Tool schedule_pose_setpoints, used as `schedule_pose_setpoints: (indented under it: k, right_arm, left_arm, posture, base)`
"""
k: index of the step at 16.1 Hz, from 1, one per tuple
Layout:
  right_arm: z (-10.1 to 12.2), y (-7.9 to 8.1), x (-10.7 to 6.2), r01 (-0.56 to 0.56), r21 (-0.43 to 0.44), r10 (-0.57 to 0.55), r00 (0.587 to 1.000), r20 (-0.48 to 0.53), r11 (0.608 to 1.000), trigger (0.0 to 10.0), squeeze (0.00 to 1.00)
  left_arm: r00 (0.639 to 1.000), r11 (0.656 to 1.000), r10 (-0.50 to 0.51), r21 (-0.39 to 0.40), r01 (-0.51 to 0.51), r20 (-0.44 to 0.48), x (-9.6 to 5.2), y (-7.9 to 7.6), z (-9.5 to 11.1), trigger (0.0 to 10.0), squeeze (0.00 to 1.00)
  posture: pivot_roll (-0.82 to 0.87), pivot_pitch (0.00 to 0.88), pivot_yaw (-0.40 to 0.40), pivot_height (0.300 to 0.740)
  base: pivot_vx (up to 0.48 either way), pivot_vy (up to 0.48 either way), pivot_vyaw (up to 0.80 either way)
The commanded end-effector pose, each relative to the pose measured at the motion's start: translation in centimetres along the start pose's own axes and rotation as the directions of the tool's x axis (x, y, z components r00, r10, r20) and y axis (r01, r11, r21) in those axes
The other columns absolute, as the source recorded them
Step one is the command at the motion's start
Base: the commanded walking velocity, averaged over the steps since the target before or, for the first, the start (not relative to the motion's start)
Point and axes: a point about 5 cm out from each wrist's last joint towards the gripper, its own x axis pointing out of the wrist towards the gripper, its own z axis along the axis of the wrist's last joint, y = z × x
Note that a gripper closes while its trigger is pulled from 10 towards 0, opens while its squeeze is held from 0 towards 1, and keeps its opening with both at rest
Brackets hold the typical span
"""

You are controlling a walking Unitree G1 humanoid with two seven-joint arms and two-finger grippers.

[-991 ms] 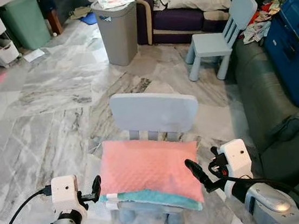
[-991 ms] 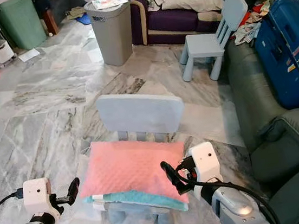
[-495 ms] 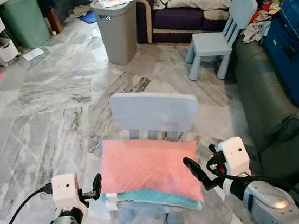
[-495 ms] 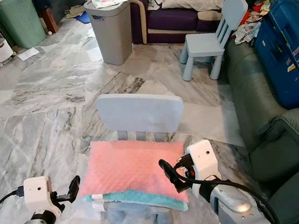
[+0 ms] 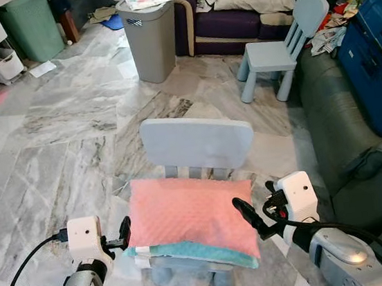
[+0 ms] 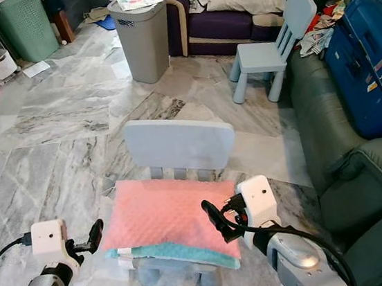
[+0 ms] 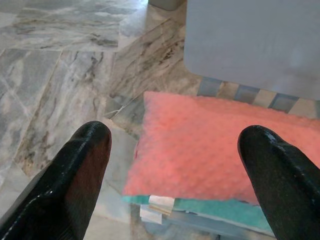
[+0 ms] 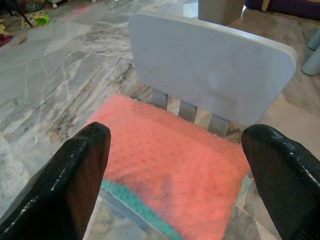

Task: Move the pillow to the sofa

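A pink pillow (image 5: 189, 216) with a teal underside lies on the seat of a small light-blue chair (image 5: 196, 142) right in front of me. My left gripper (image 5: 123, 235) is low at the pillow's left edge, open, with its fingers (image 7: 75, 165) spread wide before the pillow (image 7: 200, 150). At the pillow's right front corner my right gripper (image 5: 247, 216) is also open, its fingers (image 8: 75, 170) standing wide on either side of the pillow (image 8: 175, 160). Neither holds anything. The grey-green sofa (image 5: 341, 117) runs along my right.
A blue suitcase (image 5: 376, 57) lies on the sofa's far part. A second light-blue chair (image 5: 280, 45) stands beyond, near a purple sofa (image 5: 233, 30) piled with clothes. A grey laundry bin (image 5: 151, 33) and a green bin (image 5: 30, 26) stand at the back on the marble floor.
Both grippers have edged slightly inward toward the pillow's sides. The pillow and chair have not moved.
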Motion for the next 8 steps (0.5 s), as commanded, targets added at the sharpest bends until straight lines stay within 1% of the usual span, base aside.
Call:
schedule_pose_setpoints:
  k: [1,4,6,8]
  right_arm:
    - [0.15,0.18,0.06,-0.01,-0.006,0.01,1.0,0.009,1.0,10.0,0.0]
    - [0.22,0.21,0.13,-0.01,-0.006,0.01,1.0,0.012,1.0,10.0,0.0]
    - [0.15,0.2,0.06,-0.014,-0.006,0.014,1.0,0.01,1.0,10.0,0.0]
    - [0.07,0.16,-0.02,-0.013,-0.006,0.013,1.0,0.007,1.0,10.0,0.0]
  left_arm:
    - [1.0,1.0,0.008,0.002,-0.008,-0.017,-0.01,0.13,-0.33,10.0,0.0]
    - [1.0,1.0,0.008,0.003,-0.008,-0.016,0.04,0.13,-0.3,10.0,0.0]
    - [1.0,1.0,0.008,0.003,-0.008,-0.015,0.09,0.11,-0.25,10.0,0.0]
    - [1.0,1.0,0.007,0.002,-0.007,-0.014,0.09,0.09,-0.22,10.0,0.0]
  posture:
    - [-0.1,0.084,-0.031,0.725]
    - [-0.1,0.086,-0.031,0.705]
    - [-0.1,0.088,-0.03,0.68]
    - [-0.1,0.092,-0.03,0.665]
  base:
    - [0.0,0.0,0.0]
    - [0.0,0.0,0.0]
    - [0.0,0.0,0.0]
    - [0.0,0.0,0.0]
